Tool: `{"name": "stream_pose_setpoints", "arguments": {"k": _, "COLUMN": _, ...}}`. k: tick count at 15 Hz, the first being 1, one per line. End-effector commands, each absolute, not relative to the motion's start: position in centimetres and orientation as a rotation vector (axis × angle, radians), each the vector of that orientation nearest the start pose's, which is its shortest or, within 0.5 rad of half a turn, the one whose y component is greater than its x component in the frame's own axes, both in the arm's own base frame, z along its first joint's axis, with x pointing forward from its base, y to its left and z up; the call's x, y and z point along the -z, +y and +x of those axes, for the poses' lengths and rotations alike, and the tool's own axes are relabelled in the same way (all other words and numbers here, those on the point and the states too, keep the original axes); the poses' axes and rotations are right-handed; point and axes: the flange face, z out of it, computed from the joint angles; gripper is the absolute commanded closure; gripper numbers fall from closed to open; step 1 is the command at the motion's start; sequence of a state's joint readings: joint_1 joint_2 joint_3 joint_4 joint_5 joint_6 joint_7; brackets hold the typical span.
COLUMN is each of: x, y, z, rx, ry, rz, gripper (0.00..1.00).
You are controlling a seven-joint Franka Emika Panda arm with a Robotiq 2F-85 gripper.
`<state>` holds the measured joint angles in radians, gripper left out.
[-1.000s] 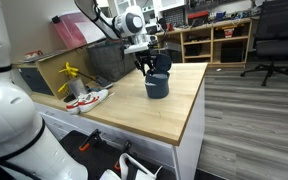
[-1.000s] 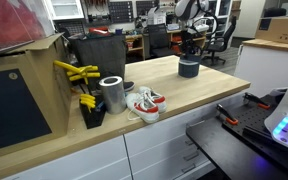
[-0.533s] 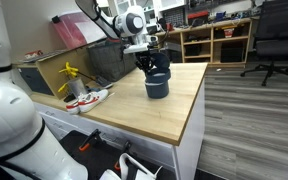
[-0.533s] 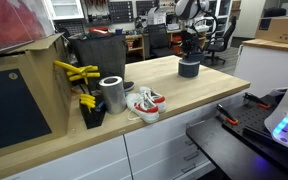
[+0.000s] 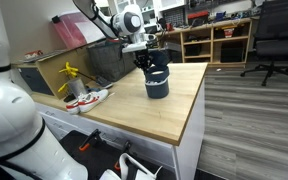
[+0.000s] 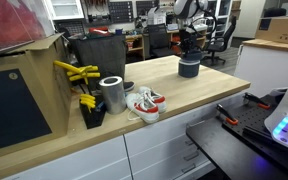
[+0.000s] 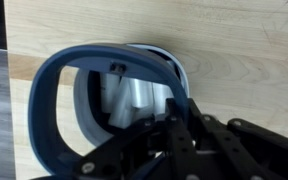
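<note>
A dark blue cup (image 5: pixel 157 85) stands near the far end of the light wooden table (image 5: pixel 154 115), and it also shows in an exterior view as the cup (image 6: pixel 189 68). My gripper (image 5: pixel 147 63) comes down onto it from above. In the wrist view the gripper (image 7: pixel 181 108) is shut on the cup's blue rim (image 7: pixel 54 85) at the side nearest me. Several white objects lie inside the cup. The black fingers hide the near part of the rim.
A pair of white and red sneakers (image 6: pixel 144 103) lies near the other end of the table, beside a metal can (image 6: pixel 112 93), yellow-handled tools (image 6: pixel 76 72) and a black bin (image 6: pixel 99 55). An office chair (image 5: pixel 274 40) and wooden shelves (image 5: pixel 214 40) stand beyond the table.
The cup's blue rim has lifted and tilted off its body in the exterior views; the gripper stays on the cup's rim and the cup stands in the same place.
</note>
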<state>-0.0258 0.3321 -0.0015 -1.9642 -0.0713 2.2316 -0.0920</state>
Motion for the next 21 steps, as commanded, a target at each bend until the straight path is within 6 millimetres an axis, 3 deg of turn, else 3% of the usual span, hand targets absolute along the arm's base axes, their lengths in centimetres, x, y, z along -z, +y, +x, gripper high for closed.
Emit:
{"name": "stream_pose_setpoints", "arguments": {"k": 1, "x": -31.2, "y": -1.1, "z": 59.9, "rx": -0.09, "ry": -0.277, "rz": -3.186, "gripper": 0.97}}
{"name": "stream_pose_setpoints", "arguments": {"k": 10, "x": -30.8, "y": -2.2, "z": 59.1, "rx": -0.223, "ry": -0.492, "rz": -3.129, "gripper": 0.97}}
{"name": "stream_pose_setpoints", "arguments": {"k": 21, "x": -30.3, "y": -1.5, "z": 59.2, "rx": -0.205, "ry": -0.503, "rz": -3.129, "gripper": 0.97}}
